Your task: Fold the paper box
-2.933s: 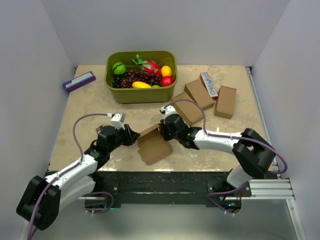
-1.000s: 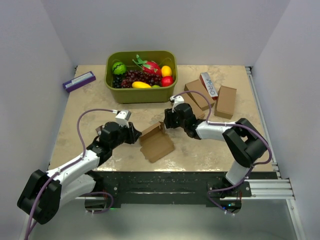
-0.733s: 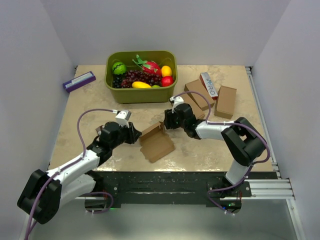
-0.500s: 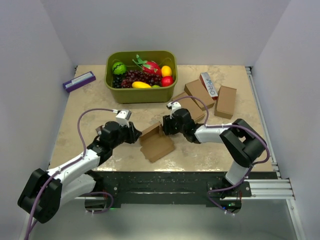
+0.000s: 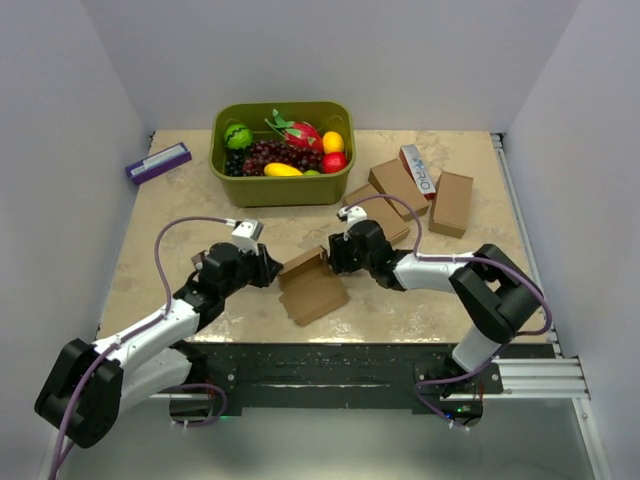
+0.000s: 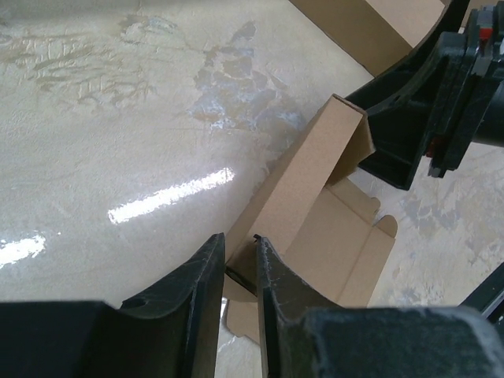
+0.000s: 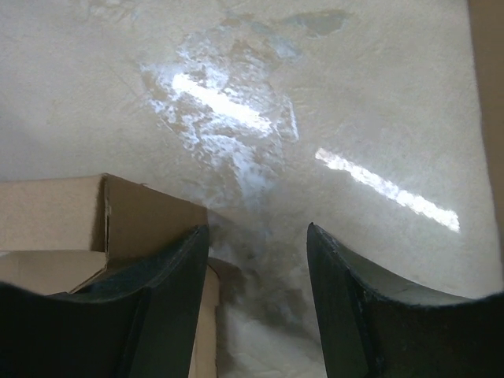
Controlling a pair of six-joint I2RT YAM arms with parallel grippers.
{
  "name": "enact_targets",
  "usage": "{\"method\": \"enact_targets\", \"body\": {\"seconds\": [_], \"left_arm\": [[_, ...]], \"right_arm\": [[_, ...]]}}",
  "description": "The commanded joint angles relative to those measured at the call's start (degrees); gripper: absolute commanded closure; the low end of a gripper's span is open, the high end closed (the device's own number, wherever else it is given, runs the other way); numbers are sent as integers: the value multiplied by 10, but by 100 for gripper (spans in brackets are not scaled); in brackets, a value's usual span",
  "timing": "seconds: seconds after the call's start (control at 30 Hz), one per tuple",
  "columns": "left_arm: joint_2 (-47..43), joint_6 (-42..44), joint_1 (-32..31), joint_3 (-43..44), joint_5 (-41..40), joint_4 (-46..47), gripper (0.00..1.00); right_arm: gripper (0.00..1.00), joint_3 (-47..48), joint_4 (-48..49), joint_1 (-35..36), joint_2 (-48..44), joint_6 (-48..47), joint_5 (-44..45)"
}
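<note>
The paper box [image 5: 311, 287] lies half-formed at mid-table, a plain brown sheet with one long wall raised [image 6: 311, 177] and its flaps spread flat. My left gripper [image 5: 268, 272] is at the box's left end, its narrow-set fingers [image 6: 240, 240] shut on the thin edge of the raised wall. At the box's right end my right gripper [image 5: 333, 259] stands open. In the right wrist view its left finger [image 7: 169, 291] rests beside the box's upright corner [image 7: 134, 209], and only bare tabletop shows between the fingers [image 7: 256, 228].
A green basket [image 5: 280, 190] of toy fruit stands at the back. Three folded brown cartons [image 5: 400, 188] [image 5: 452, 203] [image 5: 378, 222] and a white-and-red carton [image 5: 420, 170] lie behind and right of the right arm. A purple-and-white box [image 5: 158, 162] sits far left.
My right gripper has come forward and down from behind the box to its right end, opening much wider. The left gripper has kept its hold and place.
</note>
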Motion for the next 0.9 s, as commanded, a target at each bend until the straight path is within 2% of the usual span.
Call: {"method": "enact_targets", "body": {"seconds": [0.0, 0.2, 0.3, 0.43, 0.47, 0.87], "left_arm": [[-4, 28, -2, 4, 0, -23, 75], [-5, 31, -2, 4, 7, -23, 75], [-7, 32, -2, 4, 7, -23, 75], [-7, 34, -2, 4, 10, -23, 75], [-7, 34, -2, 4, 11, -23, 75], [-5, 39, -2, 5, 22, -18, 75]], "right_arm": [[39, -42, 2, -48, -59, 17, -39], [37, -74, 31, -51, -93, -32, -89], [36, -94, 79, -51, -107, -46, -142], [37, -102, 117, -51, -109, -60, -179], [41, -102, 122, -50, -112, -62, -191], [46, -57, 124, -43, -75, -105, -210]]}}
